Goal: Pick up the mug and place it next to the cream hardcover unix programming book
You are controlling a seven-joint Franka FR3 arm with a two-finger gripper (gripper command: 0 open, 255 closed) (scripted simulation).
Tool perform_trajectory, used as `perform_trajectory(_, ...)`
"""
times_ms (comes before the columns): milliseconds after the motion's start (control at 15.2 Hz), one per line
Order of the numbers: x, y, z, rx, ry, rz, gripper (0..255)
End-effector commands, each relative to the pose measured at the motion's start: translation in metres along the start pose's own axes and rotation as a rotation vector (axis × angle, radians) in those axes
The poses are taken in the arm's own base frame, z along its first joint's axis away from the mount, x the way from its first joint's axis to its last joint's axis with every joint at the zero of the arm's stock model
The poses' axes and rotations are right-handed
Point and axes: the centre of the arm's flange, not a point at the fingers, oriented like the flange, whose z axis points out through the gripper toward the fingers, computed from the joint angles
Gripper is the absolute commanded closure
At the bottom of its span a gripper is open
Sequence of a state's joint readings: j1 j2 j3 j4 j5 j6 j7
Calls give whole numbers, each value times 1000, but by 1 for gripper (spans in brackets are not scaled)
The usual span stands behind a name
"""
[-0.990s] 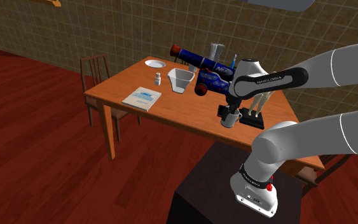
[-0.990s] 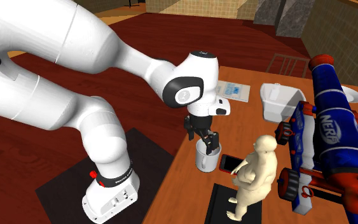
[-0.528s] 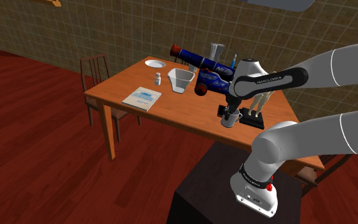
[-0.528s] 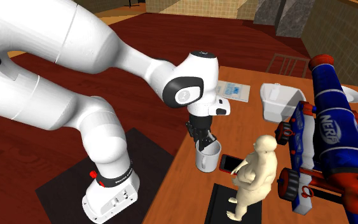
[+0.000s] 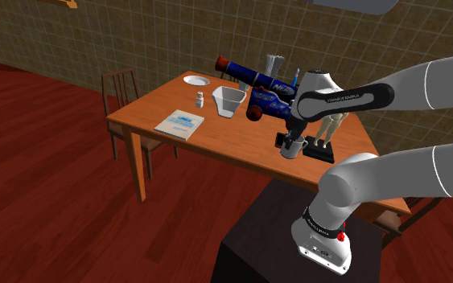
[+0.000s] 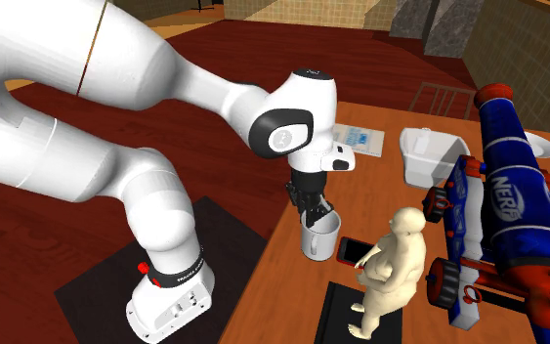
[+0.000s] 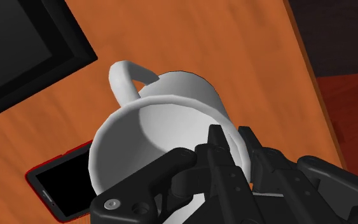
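White mug (image 7: 161,130) is being clamped at its rim by the black pincer (image 7: 230,135), one finger inside the wall and one outside. It is being held near the wooden worktop's (image 5: 224,138) edge, just beside a phone (image 7: 56,184), well apart from the pale book (image 5: 179,124).

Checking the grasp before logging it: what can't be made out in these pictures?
Base of the mug: wrist view, hidden by its own wall, so lift-off is unclear.
Title of the book: shoulder view, too small to read.
Part of the phone: second exterior view, behind the figurine.
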State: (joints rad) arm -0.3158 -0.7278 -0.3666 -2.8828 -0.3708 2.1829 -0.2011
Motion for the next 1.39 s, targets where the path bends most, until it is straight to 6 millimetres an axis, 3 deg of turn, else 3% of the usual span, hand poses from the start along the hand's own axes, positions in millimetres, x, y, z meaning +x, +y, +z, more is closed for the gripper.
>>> perform_trajectory(0,0,1,-11,0,0,0,255)
perform_trajectory(1320,0,8,-116,0,0,0,255)
